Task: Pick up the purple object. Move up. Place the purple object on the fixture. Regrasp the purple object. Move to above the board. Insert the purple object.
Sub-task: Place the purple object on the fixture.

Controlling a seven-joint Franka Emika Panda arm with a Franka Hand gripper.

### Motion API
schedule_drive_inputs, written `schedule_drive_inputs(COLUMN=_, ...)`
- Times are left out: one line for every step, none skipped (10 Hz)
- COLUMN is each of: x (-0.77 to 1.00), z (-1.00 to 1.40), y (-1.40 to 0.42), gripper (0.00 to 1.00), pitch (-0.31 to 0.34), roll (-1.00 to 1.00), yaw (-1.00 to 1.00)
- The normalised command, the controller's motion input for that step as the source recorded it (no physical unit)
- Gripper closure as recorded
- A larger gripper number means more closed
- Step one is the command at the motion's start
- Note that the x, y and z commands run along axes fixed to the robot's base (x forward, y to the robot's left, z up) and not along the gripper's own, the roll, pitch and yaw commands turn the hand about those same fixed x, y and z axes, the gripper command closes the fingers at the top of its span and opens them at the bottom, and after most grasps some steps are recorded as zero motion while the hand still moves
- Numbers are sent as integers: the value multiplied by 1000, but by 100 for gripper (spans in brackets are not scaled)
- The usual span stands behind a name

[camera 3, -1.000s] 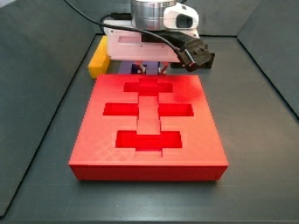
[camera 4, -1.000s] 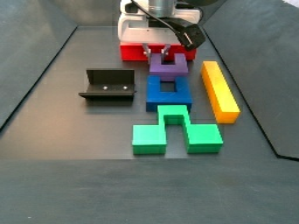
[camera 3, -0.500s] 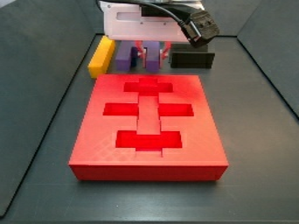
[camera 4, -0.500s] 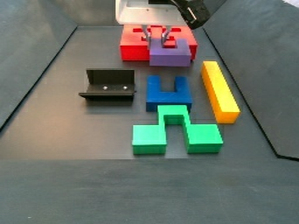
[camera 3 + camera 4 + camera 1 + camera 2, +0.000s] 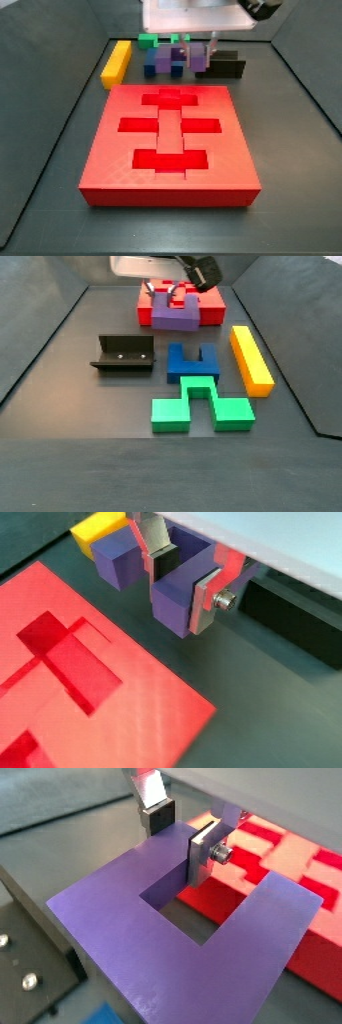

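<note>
Pincer (image 5: 177, 294) holding purple object (image 5: 175, 312), lifted clear of the surface.
Fingers (image 5: 210, 596) clamp one prong; board (image 5: 168, 145) lies nearby.

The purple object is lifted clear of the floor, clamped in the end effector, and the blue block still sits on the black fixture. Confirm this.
One detail is wrong. In a side view the blue block lies on the floor beside the fixture, which holds nothing. The rest stands: the end effector holds the purple object lifted clear of the floor.
</note>
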Motion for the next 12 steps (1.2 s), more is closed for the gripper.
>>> schedule_drive_inputs(x=663, z=143, y=23, gripper=100, pitch=-54, roll=-1000, yaw=-131)
schedule_drive_inputs(x=663, z=120, y=14, gripper=100, pitch=-77, roll=-1000, yaw=-129)
schedule_drive_inputs(x=669, z=114, y=17, gripper=100, pitch=-91, roll=-1000, yaw=-131)
schedule_drive_inputs(x=674, z=123, y=17, gripper=100, pitch=-91, roll=-1000, yaw=-137)
schedule_drive_inputs(x=666, z=117, y=20, gripper=100, pitch=-94, roll=-1000, yaw=-131)
schedule_drive_inputs(x=657, z=100, y=40, gripper=100, pitch=-100, roll=-1000, yaw=-106)
schedule_drive_inputs(x=651, z=80, y=54, gripper=100, pitch=-106, roll=-1000, yaw=-80)
schedule_drive_inputs(x=669, z=49, y=69, gripper=100, pitch=-109, roll=-1000, yaw=-23)
schedule_drive_inputs(x=666, z=31, y=71, gripper=100, pitch=-100, roll=-1000, yaw=0)
schedule_drive_inputs(x=666, z=29, y=71, gripper=100, pitch=-97, roll=-1000, yaw=0)
schedule_drive_inputs(x=709, z=117, y=123, gripper=100, pitch=-23, roll=-1000, yaw=-11)
schedule_drive_inputs(x=649, z=460, y=434, gripper=100, pitch=94, roll=-749, yaw=0)
